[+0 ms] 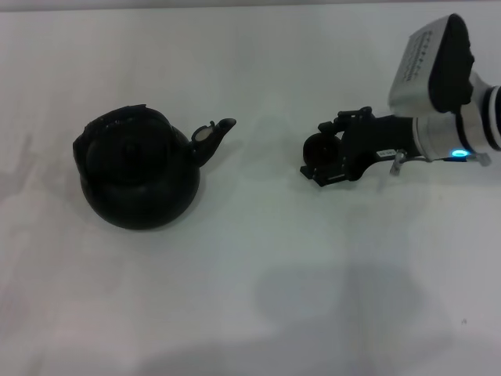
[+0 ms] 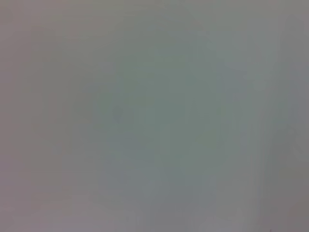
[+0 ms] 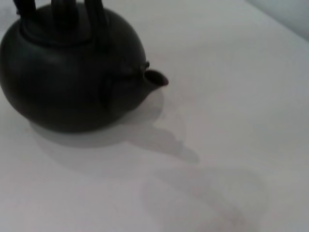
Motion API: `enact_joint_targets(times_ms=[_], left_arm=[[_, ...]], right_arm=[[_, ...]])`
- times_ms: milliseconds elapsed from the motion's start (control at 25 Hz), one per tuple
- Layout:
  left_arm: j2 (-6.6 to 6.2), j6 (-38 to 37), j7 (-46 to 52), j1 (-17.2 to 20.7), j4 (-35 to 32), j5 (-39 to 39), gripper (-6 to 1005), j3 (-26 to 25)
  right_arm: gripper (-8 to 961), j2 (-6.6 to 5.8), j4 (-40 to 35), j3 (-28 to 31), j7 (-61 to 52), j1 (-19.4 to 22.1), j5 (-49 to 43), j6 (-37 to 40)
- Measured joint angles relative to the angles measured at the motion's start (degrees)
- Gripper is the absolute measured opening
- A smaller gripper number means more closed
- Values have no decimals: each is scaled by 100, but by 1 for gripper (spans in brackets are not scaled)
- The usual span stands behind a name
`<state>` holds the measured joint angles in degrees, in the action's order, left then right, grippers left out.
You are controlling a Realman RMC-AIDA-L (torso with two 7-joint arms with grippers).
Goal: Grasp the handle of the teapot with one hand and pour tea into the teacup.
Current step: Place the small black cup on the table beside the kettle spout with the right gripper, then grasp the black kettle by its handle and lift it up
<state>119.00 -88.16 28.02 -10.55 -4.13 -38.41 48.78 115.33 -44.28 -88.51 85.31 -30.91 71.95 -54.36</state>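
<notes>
The matte-black teapot (image 1: 141, 176) stands on the white table at the left, its short spout (image 1: 215, 137) pointing right. Its handle (image 1: 125, 117) arches over the lid. The right wrist view shows the teapot (image 3: 67, 77) close up, with the spout (image 3: 155, 79) and the handle (image 3: 96, 14) rising out of the picture. My right gripper (image 1: 317, 153) reaches in from the right, a short way from the spout, shut on the small dark teacup (image 1: 316, 146) held between its jaws. No tea shows. The left gripper is out of view.
The white table (image 1: 258, 258) runs on in front of the teapot and the right gripper. The left wrist view holds only a blank pale surface (image 2: 154, 116). The right arm's grey housing (image 1: 434, 66) hangs over the table's right side.
</notes>
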Motion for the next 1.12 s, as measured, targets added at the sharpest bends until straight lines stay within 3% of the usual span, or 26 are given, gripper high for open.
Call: enact_joint_targets(times_ms=[400,640,800,960,1120], left_arm=[[0,-3,-27,9,0,-36,834,0],[-46,-30,248,97,-178,-766,833,0],[-3,-16,948,553,-1014,-1424,833,1],[81,57,1530,1046,-1834,-1771,833,91],[88,95,1997,1572,-2616,-1488,833,745]], right_arm=[[873,-12,-253,993,336,157,93,-616],[873,-31,-348,2112,951,438,667,-812],[872,-40,-193,2882,1290,540,889,-918],[872,-57,-154,3133,1346,607,891,-865],[872,-63,-71,3195,1388,625,855,-694]])
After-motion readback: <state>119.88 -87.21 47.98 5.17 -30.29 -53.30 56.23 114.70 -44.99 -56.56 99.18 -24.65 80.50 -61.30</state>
